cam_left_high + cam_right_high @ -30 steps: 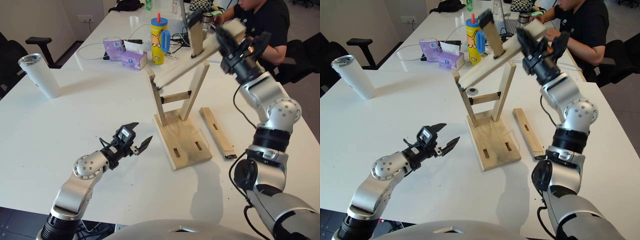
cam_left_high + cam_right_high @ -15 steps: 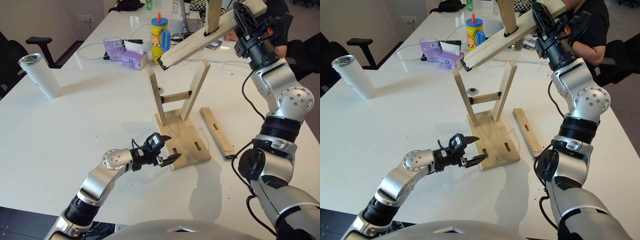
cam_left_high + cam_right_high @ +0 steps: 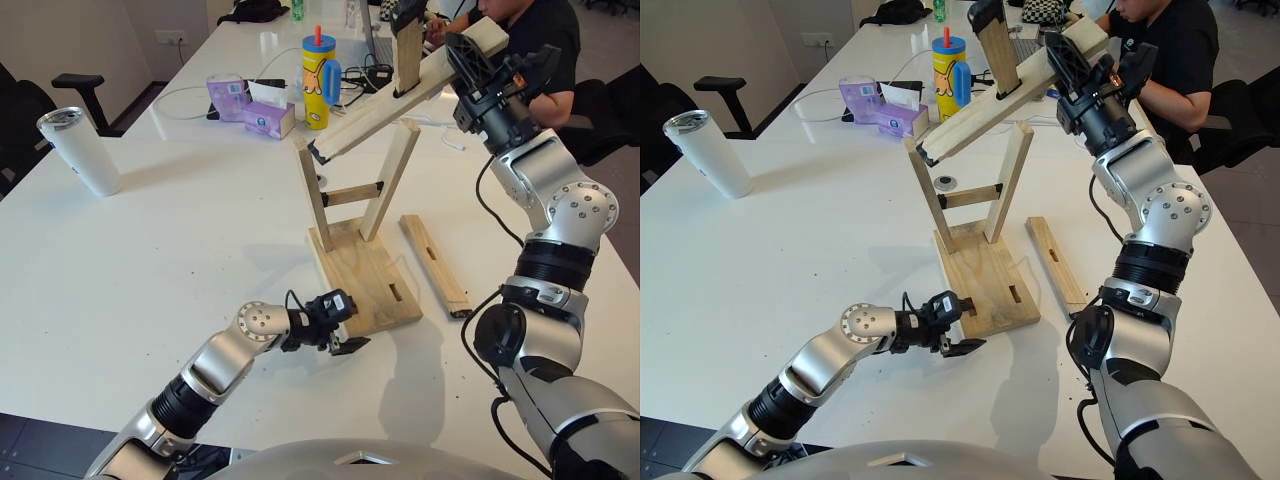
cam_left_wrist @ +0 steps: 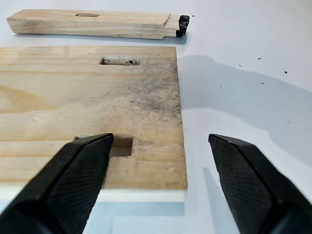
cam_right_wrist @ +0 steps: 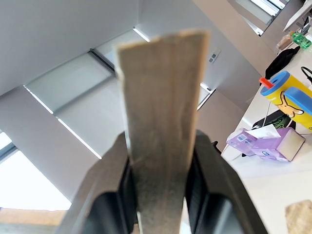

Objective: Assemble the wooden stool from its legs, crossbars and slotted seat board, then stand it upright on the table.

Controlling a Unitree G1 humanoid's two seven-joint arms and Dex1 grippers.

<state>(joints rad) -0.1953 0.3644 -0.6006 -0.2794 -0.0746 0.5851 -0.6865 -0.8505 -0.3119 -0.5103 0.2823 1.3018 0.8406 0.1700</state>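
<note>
My left hand point(image 3: 345, 322) sits low at the near left corner of the slotted seat board point(image 3: 372, 290). Its two black wedge fingers are spread, one over a rectangular slot and the other past the board's edge above the white surface point(image 3: 150, 260). The pale, grainy board lies flat. Two slim legs point(image 3: 392, 180) stand in its far slots, splaying apart toward the top, joined by a short crossbar point(image 3: 352, 194). A loose leg point(image 3: 432, 262) with a black-tipped end lies just right of the board. My right hand point(image 3: 468, 62), raised at far right, pinches a long wooden plank point(image 3: 375, 112) slanting down leftward, with a shorter strip point(image 3: 407, 50) standing up from it.
</note>
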